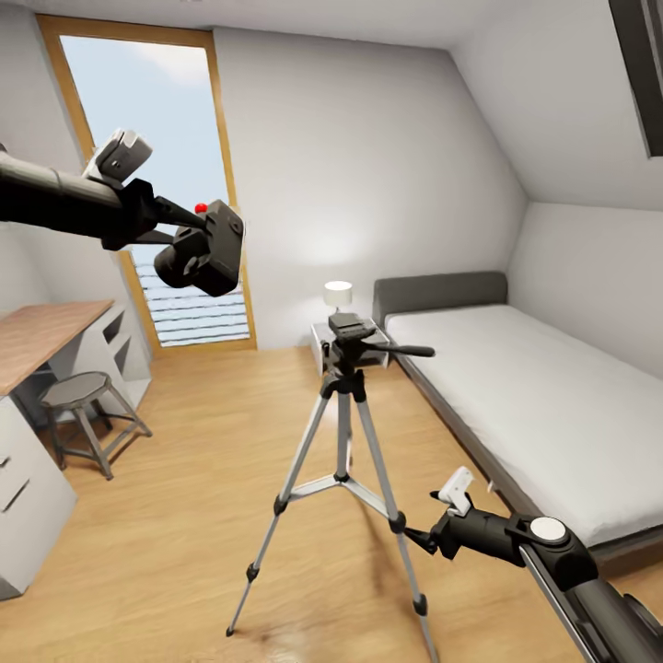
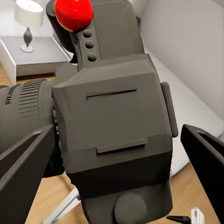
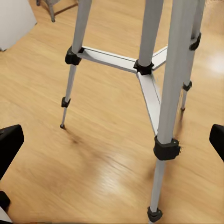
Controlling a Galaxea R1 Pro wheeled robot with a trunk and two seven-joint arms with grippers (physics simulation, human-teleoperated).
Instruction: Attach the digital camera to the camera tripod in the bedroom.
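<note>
Two arms reach into the bedroom [image 1: 368,138] in the head view, one high at the left and one low at the right. At the far left a wooden desk [image 1: 41,336] stands against the wall with a short grey stool [image 1: 83,410] beside it on the wood floor [image 1: 193,497]. Above them the left arm stretches level across the tall wood-framed window [image 1: 138,138], and the left gripper [image 1: 189,226] holds the digital camera [image 1: 203,249] in the air, its fingers closed on the black body, the red button on top and the round lens pointing toward the desk side. In the left wrist view the camera [image 2: 116,121] sits between the two dark fingers [image 2: 23,163]; pale lettering runs around the lens barrel at the picture's edge, partly cut off but readable as "OCUS", and no other writing can be made out.

In the middle of the room the camera tripod [image 1: 343,433] stands upright on its three silver legs, its black head bare, the pan handle pointing toward the bed. The camera hangs well apart from it, higher and to the left. Behind the tripod a small lamp [image 1: 338,295] sits on a white nightstand [image 1: 322,341].

To the right lies the grey bed [image 1: 525,396]. The right arm comes up from the lower right corner, its right gripper [image 1: 416,534] just beside the tripod's near leg. In the right wrist view the fingers [image 3: 9,144] stand wide apart, holding nothing, with the tripod legs [image 3: 161,102] in front of them.
</note>
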